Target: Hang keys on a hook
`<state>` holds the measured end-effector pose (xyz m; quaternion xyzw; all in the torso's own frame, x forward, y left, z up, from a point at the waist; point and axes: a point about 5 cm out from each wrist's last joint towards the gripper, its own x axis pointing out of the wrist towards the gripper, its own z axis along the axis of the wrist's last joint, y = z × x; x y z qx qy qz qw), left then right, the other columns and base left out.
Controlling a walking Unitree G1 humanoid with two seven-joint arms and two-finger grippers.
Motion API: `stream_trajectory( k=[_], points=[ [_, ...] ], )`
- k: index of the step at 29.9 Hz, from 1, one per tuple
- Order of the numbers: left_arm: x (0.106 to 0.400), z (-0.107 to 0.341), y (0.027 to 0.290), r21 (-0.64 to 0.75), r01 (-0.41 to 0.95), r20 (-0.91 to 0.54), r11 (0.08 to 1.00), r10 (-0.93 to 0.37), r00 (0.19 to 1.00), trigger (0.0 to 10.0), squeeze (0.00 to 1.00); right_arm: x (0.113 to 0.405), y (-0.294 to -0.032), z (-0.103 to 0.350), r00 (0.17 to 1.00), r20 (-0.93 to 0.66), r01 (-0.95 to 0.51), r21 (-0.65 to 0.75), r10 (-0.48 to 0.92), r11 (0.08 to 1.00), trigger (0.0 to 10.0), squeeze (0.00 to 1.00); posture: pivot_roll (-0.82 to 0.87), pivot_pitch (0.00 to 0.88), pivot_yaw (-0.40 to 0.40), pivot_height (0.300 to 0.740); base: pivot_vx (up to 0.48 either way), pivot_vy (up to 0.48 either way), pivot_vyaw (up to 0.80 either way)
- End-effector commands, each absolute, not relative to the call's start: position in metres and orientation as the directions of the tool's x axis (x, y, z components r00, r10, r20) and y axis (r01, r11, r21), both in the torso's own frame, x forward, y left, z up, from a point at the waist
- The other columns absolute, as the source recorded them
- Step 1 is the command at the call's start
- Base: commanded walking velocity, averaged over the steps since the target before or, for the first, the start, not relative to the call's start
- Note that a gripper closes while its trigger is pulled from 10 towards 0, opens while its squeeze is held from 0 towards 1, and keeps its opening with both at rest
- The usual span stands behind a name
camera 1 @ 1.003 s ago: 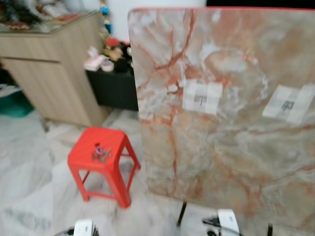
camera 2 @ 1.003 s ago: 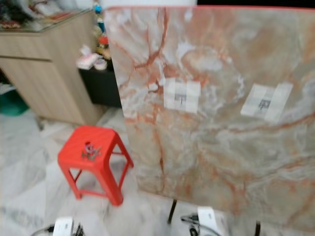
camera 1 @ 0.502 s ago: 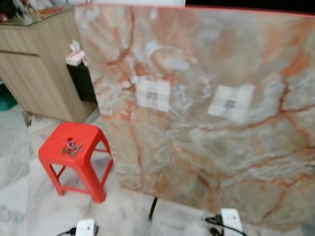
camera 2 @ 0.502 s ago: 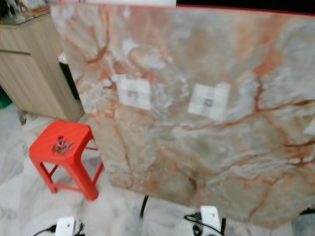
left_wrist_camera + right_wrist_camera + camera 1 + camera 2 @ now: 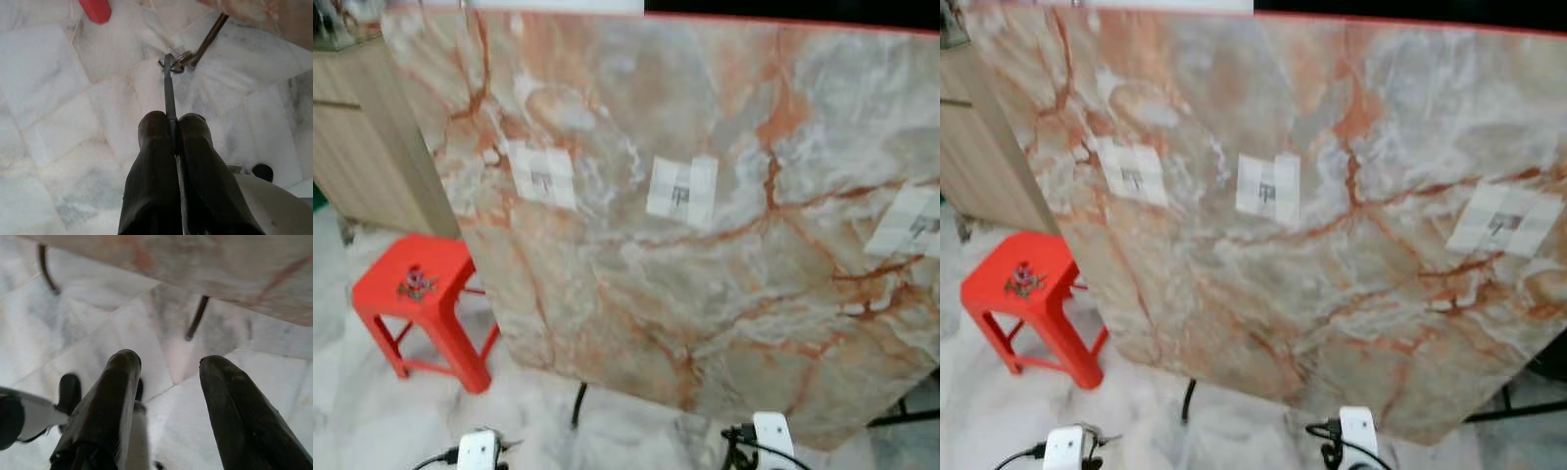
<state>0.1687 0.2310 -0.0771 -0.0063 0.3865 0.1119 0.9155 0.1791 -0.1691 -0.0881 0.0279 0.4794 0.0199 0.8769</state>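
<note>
A marble-patterned board (image 5: 705,245) stands on pale marble floor (image 5: 372,411). Left, a flower is printed on a red stool (image 5: 382,299). Left gripper (image 5: 171,122) fingers pressed together, pinching a thin metal strip (image 5: 169,88); right gripper (image 5: 168,369) spread apart.

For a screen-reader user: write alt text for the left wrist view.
The left gripper is shut on a thin metal key ring piece that sticks out beyond its two black fingers, held above a white marble floor. Ahead, a dark table leg meets the floor, and a red stool foot shows at the edge.
</note>
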Motion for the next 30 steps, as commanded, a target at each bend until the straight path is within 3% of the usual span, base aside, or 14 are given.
stream_trajectory(
  k=[1, 5, 9, 16, 17, 21, 30],
  points=[
    [0.178, -0.071, 0.233, 0.088, -0.213, -0.667, 0.973, 0.216, 0.713, 10.0, 0.0, 0.18, -0.17, -0.088, 0.539, -0.84, -0.005, 0.069, 0.061, 0.998, 10.0, 0.0, 0.08, 0.03, -0.017, 0.74, 0.0, 0.0, 0.0],
    [0.209, -0.046, 0.235, 0.101, -0.205, -0.507, 0.974, 0.228, 0.831, 10.0, 0.0, 0.18, -0.171, -0.088, 0.538, -0.84, -0.009, 0.07, 0.064, 0.997, 10.0, 0.0, 0.08, 0.026, -0.018, 0.74, 0.0, 0.0, 0.0],
    [0.225, -0.028, 0.234, 0.1, -0.192, -0.38, 0.976, 0.216, 0.9, 10.0, 0.0, 0.18, -0.171, -0.088, 0.539, -0.84, -0.008, 0.07, 0.063, 0.998, 10.0, 0.0, 0.08, 0.023, -0.016, 0.74, 0.0, 0.0, 0.0],
    [0.235, 0.001, 0.231, 0.052, -0.17, -0.177, 0.984, 0.176, 0.968, 10.0, 0.0, 0.18, -0.172, -0.087, 0.542, -0.837, -0.02, 0.071, 0.07, 0.997, 10.0, 0.0, 0.09, 0.021, -0.021, 0.74, 0.0, 0.0, 0.0],
    [0.235, 0.001, 0.231, 0.052, -0.17, -0.177, 0.984, 0.176, 0.968, 10.0, 0.0, 0.18, -0.172, -0.087, 0.542, -0.837, -0.02, 0.071, 0.07, 0.997, 10.0, 0.0, 0.09, 0.021, -0.021, 0.74, 0.0, 0.0, 0.0],
    [0.238, 0.033, 0.213, 0.067, 0.104, -0.078, 0.992, -0.099, 0.992, 10.0, 0.0, 0.181, -0.172, -0.087, 0.542, -0.838, -0.027, 0.068, 0.071, 0.997, 10.0, 0.0, 0.09, 0.02, -0.022, 0.74, 0.0, 0.0, 0.0],
    [0.241, 0.075, 0.233, 0.141, 0.163, -0.036, 0.976, -0.16, 0.986, 10.0, 0.0, 0.181, -0.172, -0.087, 0.537, -0.84, -0.037, 0.071, 0.079, 0.997, 10.0, 0.0, 0.11, 0.014, -0.017, 0.74, 0.0, 0.0, 0.0]
  ],
)
